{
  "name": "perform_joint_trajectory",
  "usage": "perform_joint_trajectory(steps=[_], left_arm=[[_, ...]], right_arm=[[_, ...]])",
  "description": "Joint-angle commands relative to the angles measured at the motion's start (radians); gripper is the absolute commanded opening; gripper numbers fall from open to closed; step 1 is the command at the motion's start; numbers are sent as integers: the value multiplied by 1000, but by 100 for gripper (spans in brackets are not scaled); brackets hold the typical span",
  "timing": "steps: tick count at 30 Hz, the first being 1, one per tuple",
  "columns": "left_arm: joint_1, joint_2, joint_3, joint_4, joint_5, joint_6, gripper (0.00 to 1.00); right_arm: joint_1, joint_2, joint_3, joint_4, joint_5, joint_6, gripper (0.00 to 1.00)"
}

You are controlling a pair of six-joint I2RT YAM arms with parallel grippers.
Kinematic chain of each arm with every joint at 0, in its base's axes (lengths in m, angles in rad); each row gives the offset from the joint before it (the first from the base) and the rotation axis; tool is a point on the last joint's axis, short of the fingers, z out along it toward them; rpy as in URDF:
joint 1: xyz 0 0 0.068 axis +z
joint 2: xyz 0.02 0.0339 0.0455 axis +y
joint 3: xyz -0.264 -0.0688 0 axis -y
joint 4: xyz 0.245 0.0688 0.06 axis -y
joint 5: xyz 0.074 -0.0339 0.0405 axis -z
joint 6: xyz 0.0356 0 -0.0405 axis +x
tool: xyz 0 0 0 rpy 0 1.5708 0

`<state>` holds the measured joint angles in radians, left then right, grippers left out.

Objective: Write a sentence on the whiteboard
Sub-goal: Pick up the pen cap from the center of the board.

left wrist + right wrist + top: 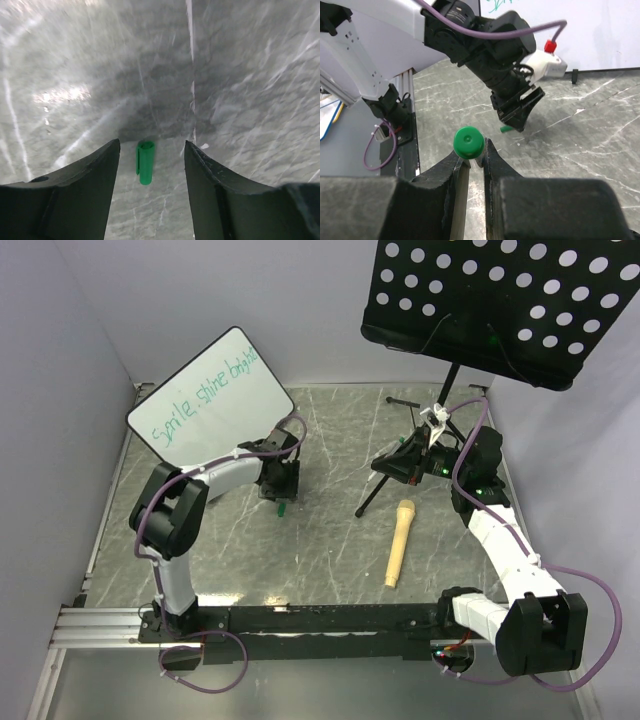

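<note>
My left fingers [152,144] are spread wide and point down at the desk [330,550]. A small green cap [145,162] lies flat on the stone in the gap between them, touching neither. My right fingers [472,154] are pressed on a pen [468,141], whose round green end sticks up from between the tips.

The desk under both is grey marble with pale veins and glare patches. Beyond my left fingers, at the far left corner, the whiteboard [215,390] leans tilted against the pale wall. The sentence [205,400] runs along it in teal script. Near my right fingers stands a black perforated music stand [500,300] on thin legs. A tan microphone-shaped thing [399,542] lies on the desk on their near side. Plain light walls close in the left and back, and a metal rail [100,625] runs along the near edge.
</note>
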<state>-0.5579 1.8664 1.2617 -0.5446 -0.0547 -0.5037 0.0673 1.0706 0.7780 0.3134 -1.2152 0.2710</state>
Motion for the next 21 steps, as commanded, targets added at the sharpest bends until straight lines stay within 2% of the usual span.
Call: perform_joint_trajectory(steps=[1,15,21], left_arm=[[-4,30,31,-58,61,27,57],[-7,109,94,-184,58,42,43],[-23,142,123,-233,-10,40,39]], right_arm=[[-4,2,21,27,-10,-15,0],[-4,-8,18,41,-17,-1,0],[-4,-14,17,49,-21,7,0]])
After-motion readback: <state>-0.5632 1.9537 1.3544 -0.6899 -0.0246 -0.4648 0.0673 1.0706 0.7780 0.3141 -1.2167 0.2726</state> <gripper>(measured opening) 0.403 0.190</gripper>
